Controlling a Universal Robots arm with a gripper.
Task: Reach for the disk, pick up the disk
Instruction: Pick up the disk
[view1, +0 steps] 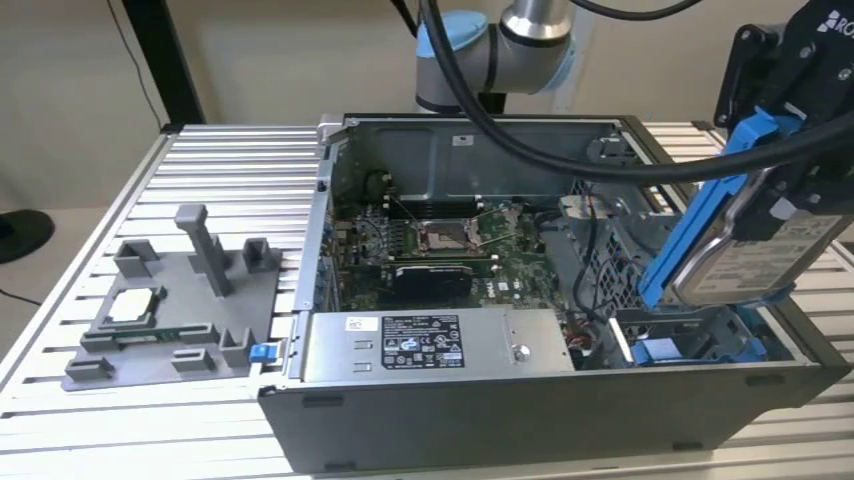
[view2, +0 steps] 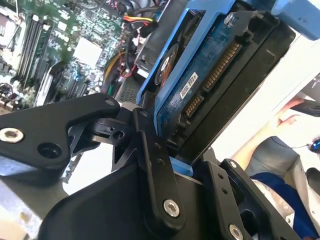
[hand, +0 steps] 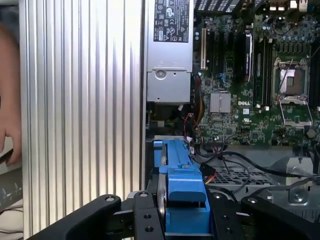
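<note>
pick looks done: pincer (hand: 182, 220) clamped on the disk (view1: 754, 255) by its blue rails, disk tilted and held up above the open pc case (view1: 441, 425) at the exterior view's right, clear of the drive bay. exterior view shows the label face; second wrist view shows the disk's connector side plus a person's hand (view2: 280, 122) nearby. cpu tray (view1: 160, 330) sits on the bench (view1: 240, 160).

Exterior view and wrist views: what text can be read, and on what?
Little can be read: "DELL" on the motherboard, "RO" on the arm's mount.
Print on power supply label: too small.
Print on disk face: blurred.
Print on disk's sticker, second wrist view: too small.
Other marks on motherboard: too small.
</note>
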